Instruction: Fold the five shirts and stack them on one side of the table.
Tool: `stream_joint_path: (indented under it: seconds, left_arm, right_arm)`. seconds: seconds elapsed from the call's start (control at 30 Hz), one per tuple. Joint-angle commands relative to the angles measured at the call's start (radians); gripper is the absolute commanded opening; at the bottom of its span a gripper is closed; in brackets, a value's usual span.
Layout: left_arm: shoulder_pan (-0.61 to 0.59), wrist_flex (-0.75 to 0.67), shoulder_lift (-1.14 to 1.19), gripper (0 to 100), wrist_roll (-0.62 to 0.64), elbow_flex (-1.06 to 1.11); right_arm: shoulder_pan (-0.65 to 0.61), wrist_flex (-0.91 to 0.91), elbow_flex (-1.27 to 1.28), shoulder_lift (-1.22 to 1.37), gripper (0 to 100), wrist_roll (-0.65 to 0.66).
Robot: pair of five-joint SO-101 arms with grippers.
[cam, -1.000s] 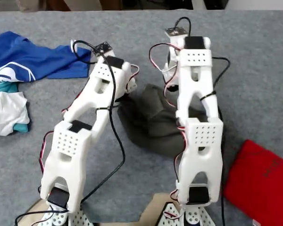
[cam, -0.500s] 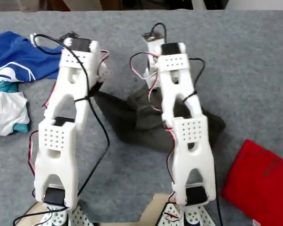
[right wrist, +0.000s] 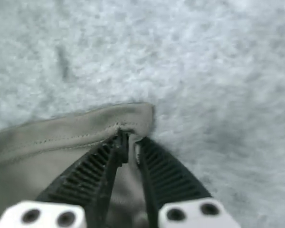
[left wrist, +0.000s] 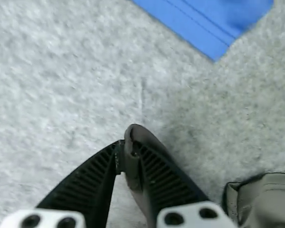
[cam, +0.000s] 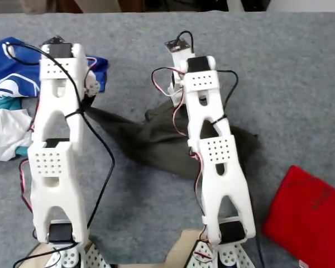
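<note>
An olive-grey shirt (cam: 151,139) lies spread across the middle of the grey table, stretched between both arms. My left gripper (left wrist: 128,142) is shut on a thin fold of the olive shirt (left wrist: 135,180), close to the blue shirt (left wrist: 213,19). In the high view that gripper (cam: 88,99) sits at the shirt's left tip. My right gripper (right wrist: 129,137) is closing on the olive shirt's hemmed corner (right wrist: 85,133), seen from above near the shirt's far edge (cam: 173,95). A folded red shirt (cam: 307,215) lies at the right front.
A blue shirt (cam: 17,70) with white print lies at the far left, with a white and teal shirt (cam: 8,131) just in front of it. Bare grey table (cam: 290,72) stretches to the far right. Cables hang off both arms.
Both arms swung left, the left one farther. The olive shirt has been drawn out from a bunched heap into a long stretched shape, its left tip pulled toward the blue shirt.
</note>
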Motion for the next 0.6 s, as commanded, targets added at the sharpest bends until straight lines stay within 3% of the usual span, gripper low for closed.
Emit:
stream_joint_path:
  seconds: [0.0, 0.23, 0.57]
  left_arm:
    - [-0.043, 0.014, -0.027, 2, -0.066, -0.041]
    - [-0.12, 0.014, -0.027, 2, -0.269, 0.041]
    - [-0.163, 0.014, -0.065, 2, -0.483, 0.267]
  right_arm:
    - [0.027, 0.058, -0.13, -0.016, 0.5, -0.011]
    - [0.125, 0.06, -0.099, -0.143, 0.4, -0.011]
    - [0.193, 0.06, 0.288, -0.507, 0.4, -0.011]
